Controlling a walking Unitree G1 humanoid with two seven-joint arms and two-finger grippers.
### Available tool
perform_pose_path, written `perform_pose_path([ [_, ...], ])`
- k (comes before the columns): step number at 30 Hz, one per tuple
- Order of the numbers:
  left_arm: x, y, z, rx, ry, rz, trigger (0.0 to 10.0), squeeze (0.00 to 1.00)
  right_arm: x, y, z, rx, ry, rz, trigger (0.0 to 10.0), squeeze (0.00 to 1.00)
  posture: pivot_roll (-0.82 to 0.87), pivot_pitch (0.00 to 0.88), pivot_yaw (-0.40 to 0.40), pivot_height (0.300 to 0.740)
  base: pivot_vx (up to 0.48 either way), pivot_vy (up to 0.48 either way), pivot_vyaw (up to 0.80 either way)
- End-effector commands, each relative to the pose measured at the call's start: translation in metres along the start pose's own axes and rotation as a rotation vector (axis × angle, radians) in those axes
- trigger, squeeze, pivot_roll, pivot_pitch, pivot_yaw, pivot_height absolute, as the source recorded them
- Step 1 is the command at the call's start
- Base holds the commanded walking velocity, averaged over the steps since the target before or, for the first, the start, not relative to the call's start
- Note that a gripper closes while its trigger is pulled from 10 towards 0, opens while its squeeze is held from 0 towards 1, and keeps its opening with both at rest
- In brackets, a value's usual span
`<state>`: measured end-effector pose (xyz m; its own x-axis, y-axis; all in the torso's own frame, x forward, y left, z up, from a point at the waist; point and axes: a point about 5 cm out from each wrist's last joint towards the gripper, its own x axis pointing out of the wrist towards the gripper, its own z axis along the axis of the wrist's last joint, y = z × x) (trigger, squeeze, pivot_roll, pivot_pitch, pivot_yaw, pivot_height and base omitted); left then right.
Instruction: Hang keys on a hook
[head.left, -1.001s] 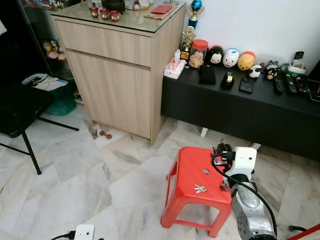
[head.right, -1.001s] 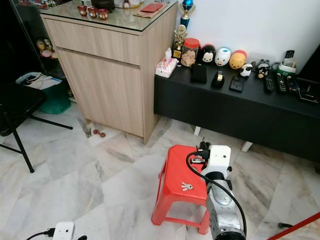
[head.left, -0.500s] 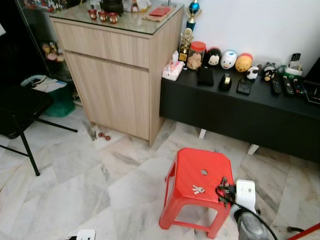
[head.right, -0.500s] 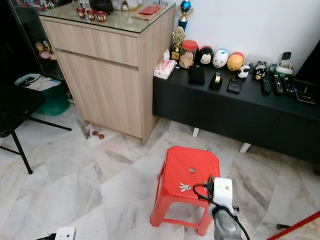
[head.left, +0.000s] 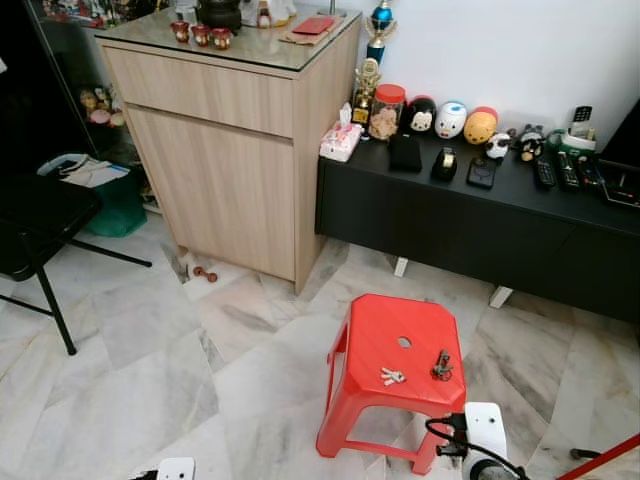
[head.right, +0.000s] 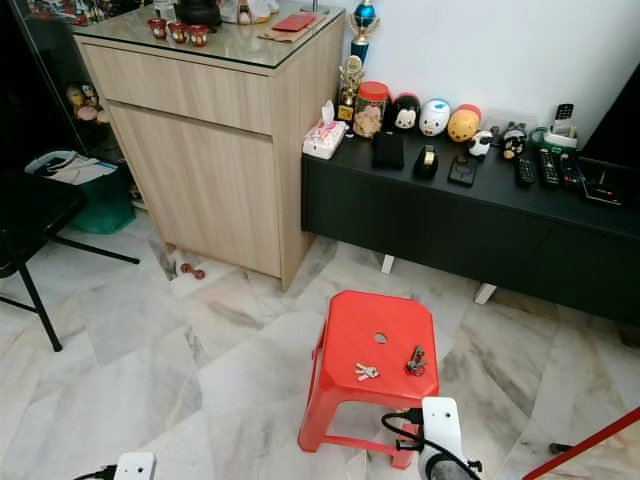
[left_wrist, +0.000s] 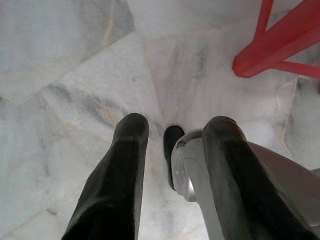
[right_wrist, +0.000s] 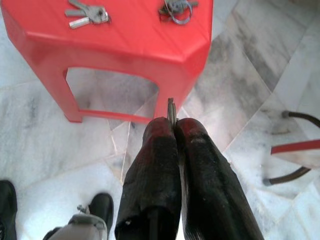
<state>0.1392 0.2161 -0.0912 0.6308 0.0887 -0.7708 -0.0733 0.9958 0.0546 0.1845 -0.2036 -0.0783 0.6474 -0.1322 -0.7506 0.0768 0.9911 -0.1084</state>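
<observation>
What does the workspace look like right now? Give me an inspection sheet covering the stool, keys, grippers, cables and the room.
Surface: red stool, upright on the marble floor.
Job's things: keys lying on the stool; second bunch on a ring beside them, apart.
Clutter: tissue box and remotes on the black console.
Grippers: left gripper open above the floor; right gripper shut on a thin metal piece, in front of the stool.
Cables: black cable at the right wrist.
Surroundings: wooden cabinet, black chair.
</observation>
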Motion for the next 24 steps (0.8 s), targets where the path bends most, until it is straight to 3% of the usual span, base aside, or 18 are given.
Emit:
perform_pose_path([
  [1,-0.002,-0.001,-0.007,0.009,0.038,-0.009,10.0,0.00,0.000,-0.004,-0.002,0.003,0.007,-0.010,10.0,0.00,-0.03,0.014,-0.057,0.740,0.000,0.000,0.00],
  [12,-0.005,0.001,-0.019,0.009,0.103,-0.002,10.0,0.00,-0.001,-0.002,-0.006,-0.008,0.026,-0.002,10.0,0.00,-0.03,0.014,-0.060,0.740,0.000,0.000,0.00],
  [24,-0.006,0.003,-0.023,0.007,0.129,-0.004,10.0,0.00,-0.002,0.002,-0.010,-0.021,0.050,0.010,10.0,0.00,-0.04,0.000,-0.060,0.740,-0.308,0.000,0.00],
])
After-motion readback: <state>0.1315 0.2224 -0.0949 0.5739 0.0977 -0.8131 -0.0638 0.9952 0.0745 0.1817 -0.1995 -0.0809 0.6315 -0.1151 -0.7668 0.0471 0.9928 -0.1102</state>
